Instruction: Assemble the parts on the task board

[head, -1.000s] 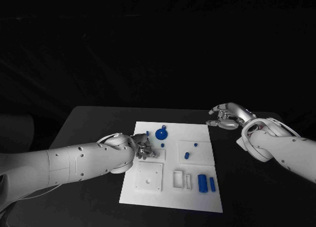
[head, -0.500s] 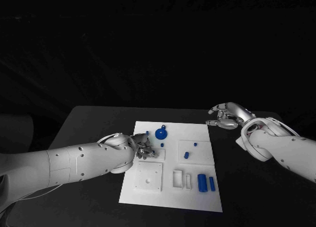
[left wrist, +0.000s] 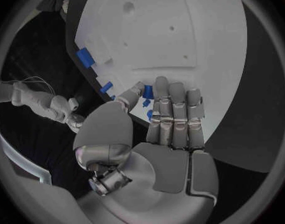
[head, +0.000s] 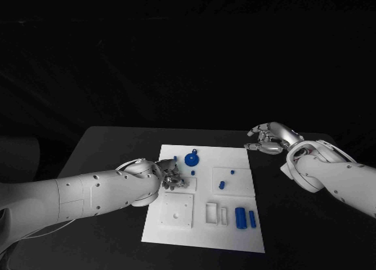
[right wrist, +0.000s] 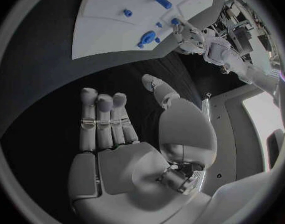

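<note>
The white task board (head: 202, 225) lies mid-table. On it are a round blue part (head: 192, 160), a small blue peg (head: 193, 172), an oblong blue part (head: 222, 184) and two blue cylinders (head: 240, 216) near the front right. My left hand (head: 170, 178) is low over the board's left side; its fingers (left wrist: 175, 109) lie bent and together. A small blue part (left wrist: 147, 91) shows between thumb tip and first finger, and I cannot tell whether it is pinched. My right hand (head: 272, 138) hovers over the dark table beyond the board's far right corner, holding nothing (right wrist: 117, 149).
A raised white square plate (head: 177, 210) with small holes sits at the board's front left, and narrow rectangular slots (head: 213, 212) lie beside it. Dark table (head: 115, 152) surrounds the board on every side.
</note>
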Tool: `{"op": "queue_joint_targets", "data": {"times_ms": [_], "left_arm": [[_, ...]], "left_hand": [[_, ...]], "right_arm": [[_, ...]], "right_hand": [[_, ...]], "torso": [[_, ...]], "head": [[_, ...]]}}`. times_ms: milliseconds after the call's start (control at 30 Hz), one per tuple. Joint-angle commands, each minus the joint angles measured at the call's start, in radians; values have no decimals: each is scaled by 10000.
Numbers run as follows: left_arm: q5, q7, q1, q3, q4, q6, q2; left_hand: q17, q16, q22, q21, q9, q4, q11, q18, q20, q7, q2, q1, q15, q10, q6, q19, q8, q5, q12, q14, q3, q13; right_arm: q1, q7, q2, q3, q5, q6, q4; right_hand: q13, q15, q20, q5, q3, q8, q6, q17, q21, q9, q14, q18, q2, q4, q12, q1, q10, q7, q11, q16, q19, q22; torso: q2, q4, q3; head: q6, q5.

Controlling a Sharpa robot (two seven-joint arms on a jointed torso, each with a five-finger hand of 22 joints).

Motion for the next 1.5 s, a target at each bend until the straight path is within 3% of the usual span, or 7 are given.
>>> {"op": "queue_joint_targets", "data": {"times_ms": [33, 467, 733, 767, 800, 967, 1500], "left_arm": [[238, -65, -123, -77, -6, 384, 16], [556, 45, -123, -38, 200, 361, -92], [630, 66, -123, -30, 184, 311, -109], [644, 73, -123, -30, 176, 318, -108], [690, 83, -123, -30, 162, 320, -104], [791, 100, -121, -29, 88, 335, -80], [1023, 18, -119, -29, -106, 684, 11]], "left_hand": [[23, -68, 18, -57, -322, -88, -6, -59, -790, 40, 210, -54, 14, 61, -50, 96, -45, 61, -37, 90, -11, -7], [104, -236, 72, -166, -565, -718, 56, -102, -788, 118, 806, -284, 19, 18, -251, 106, -169, 134, -152, 82, 203, -3], [175, -327, 136, -224, -687, -1174, 66, -135, -783, 139, 1275, -618, 31, 10, -259, 112, -165, 424, -200, 91, 431, 16], [189, -351, 82, -313, -706, -912, 50, -122, -771, 154, 846, -336, 19, 26, -250, 131, -160, -2, -225, 93, 1544, 10], [218, -359, 109, -283, -730, -646, 134, -139, -774, 88, 608, -495, 43, 52, -267, 223, -160, -15, -236, 123, 2221, 17], [281, -372, 208, -233, -739, -617, 94, -142, -779, 159, 786, -903, 34, 58, -304, 230, -131, 36, -244, 140, 2637, 52], [431, -465, 405, -256, -816, -1362, 63, -149, -788, 123, 1268, -2155, 35, 112, -197, 261, 14, 247, -259, 202, 3343, 136]], "right_arm": [[-4, 46, -4, 0, -35, 102, 20], [-4, 42, -22, -1, -35, 128, 15], [-4, 37, -29, -3, -47, 149, 24], [-4, 36, -30, -3, -47, 151, 25], [-4, 35, -33, -4, -47, 155, 29], [-4, 33, -35, -4, -49, 159, 28], [-4, 18, -44, -6, -66, 206, 48]], "right_hand": [[-17, -31, 16, 39, -2, 60, -5, -17, -30, -11, -60, 683, 65, 9, 66, -2, -64, 92, -21, 67, -35, 11], [-20, -31, 17, 42, -6, 60, -6, -22, -31, -12, -63, 683, 62, 14, 67, -12, -65, 93, -20, 71, -36, 14], [-22, -31, 18, 46, -7, 60, -7, -25, -32, -13, -64, 683, 61, 16, 69, -14, -66, 93, -20, 73, -37, 15], [-23, -31, 18, 46, -7, 60, -7, -26, -32, -13, -65, 683, 61, 16, 69, -14, -66, 93, -20, 73, -37, 15], [-23, -31, 18, 46, -7, 60, -7, -26, -32, -13, -65, 683, 61, 16, 69, -14, -66, 93, -20, 73, -37, 15], [-24, -31, 18, 49, -7, 60, -7, -28, -33, -13, -66, 683, 61, 16, 70, -13, -67, 93, -20, 74, -38, 16], [-29, -30, 18, 56, -7, 60, -9, -34, -35, -14, -72, 683, 55, 12, 72, -8, -70, 93, -20, 78, -42, 19]], "torso": [[2, 5, 1], [0, 0, -3], [0, 0, 1], [-1, 1, 2], [0, 0, 1], [0, -3, 5], [2, 1, 2]], "head": [[2, 3], [5, 21], [22, 24], [22, 24], [22, 27], [19, 33], [17, 32]]}}
